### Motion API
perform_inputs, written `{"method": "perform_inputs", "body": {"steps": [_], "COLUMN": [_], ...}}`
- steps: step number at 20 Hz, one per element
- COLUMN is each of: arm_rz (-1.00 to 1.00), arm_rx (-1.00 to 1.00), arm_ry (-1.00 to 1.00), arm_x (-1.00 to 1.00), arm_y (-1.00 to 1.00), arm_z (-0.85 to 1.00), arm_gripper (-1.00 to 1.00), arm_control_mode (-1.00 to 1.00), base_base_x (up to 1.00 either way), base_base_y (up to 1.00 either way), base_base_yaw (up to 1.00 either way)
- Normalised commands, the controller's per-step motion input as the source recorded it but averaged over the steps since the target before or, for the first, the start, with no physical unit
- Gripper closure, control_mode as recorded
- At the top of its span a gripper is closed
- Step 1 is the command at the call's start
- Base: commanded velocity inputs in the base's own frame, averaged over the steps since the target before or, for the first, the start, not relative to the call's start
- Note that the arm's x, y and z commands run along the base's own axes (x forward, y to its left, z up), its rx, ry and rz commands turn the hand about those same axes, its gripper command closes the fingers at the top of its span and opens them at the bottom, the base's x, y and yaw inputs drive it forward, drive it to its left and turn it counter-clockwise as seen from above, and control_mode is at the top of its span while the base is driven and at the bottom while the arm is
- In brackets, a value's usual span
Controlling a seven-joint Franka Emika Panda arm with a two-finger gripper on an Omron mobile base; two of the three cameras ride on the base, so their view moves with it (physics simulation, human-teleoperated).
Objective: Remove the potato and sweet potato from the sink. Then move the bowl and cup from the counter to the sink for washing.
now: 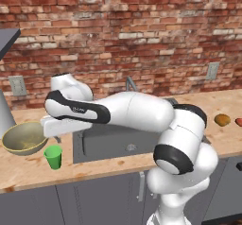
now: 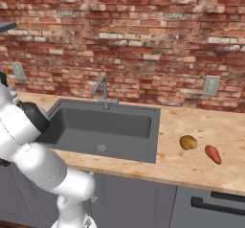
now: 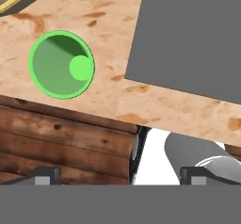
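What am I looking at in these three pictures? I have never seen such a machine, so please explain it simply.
This is a computer-rendered kitchen with a white robot arm on a base that can drive. Two pictures come from cameras on the base, behind the arm to its left and right. The third comes from a camera on the hand, looking down along the gripper; its jaws are open and hold nothing.

On the wooden counter there is a dark grey sink with a tap. To the right of the sink lie a golden-brown potato and an orange-red sweet potato. To the left stand an olive-yellow bowl and a small green cup. The hand camera looks down into the cup from above.
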Motion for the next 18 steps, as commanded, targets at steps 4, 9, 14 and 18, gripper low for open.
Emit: {"method": "perform_inputs", "body": {"steps": [4,9,14,18], "arm_rz": [0.0,0.0,0.0,0.0], "arm_rx": [0.0,0.0,0.0,0.0], "arm_ry": [0.02,0.0,0.0,0.0], "arm_x": [0.14,0.06,0.0,0.0], "arm_y": [0.0,0.0,0.02,0.02], "arm_z": [-0.13,-0.12,-0.13,-0.15], "arm_gripper": [-1.0,-1.0,-1.0,-1.0], "arm_control_mode": [-1.0,-1.0,-1.0,-1.0], "base_base_x": [0.0,0.0,0.0,0.0], "base_base_y": [0.0,0.0,0.0,0.0], "base_base_yaw": [0.0,0.0,0.0,0.0]}}
